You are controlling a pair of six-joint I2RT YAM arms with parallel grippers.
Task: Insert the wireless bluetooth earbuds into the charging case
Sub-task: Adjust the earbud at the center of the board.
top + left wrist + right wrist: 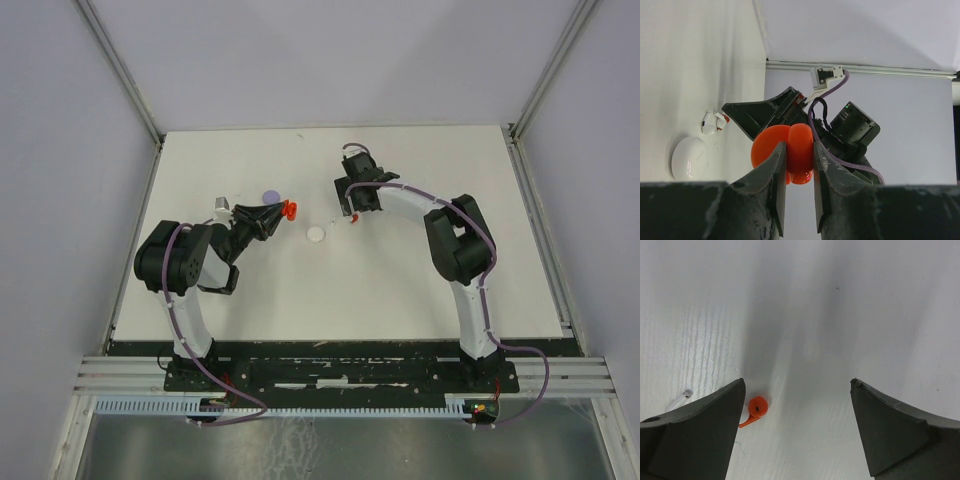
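Observation:
My left gripper (280,212) is shut on an orange-red hinged charging case (290,210) and holds it above the table. In the left wrist view the case (790,147) sits between the two fingers, its lid swung open. My right gripper (352,213) is open and low over the table. A tiny red earbud (757,407) lies just inside its left finger (705,430), and a small white piece (682,396) lies further left. The left wrist view shows these small red and white earbuds (714,121) lying together on the table.
A white round disc (316,235) lies on the table between the two grippers; it also shows in the left wrist view (688,158). A lavender round disc (268,197) lies behind the left gripper. Grey walls stand along the table's back and sides.

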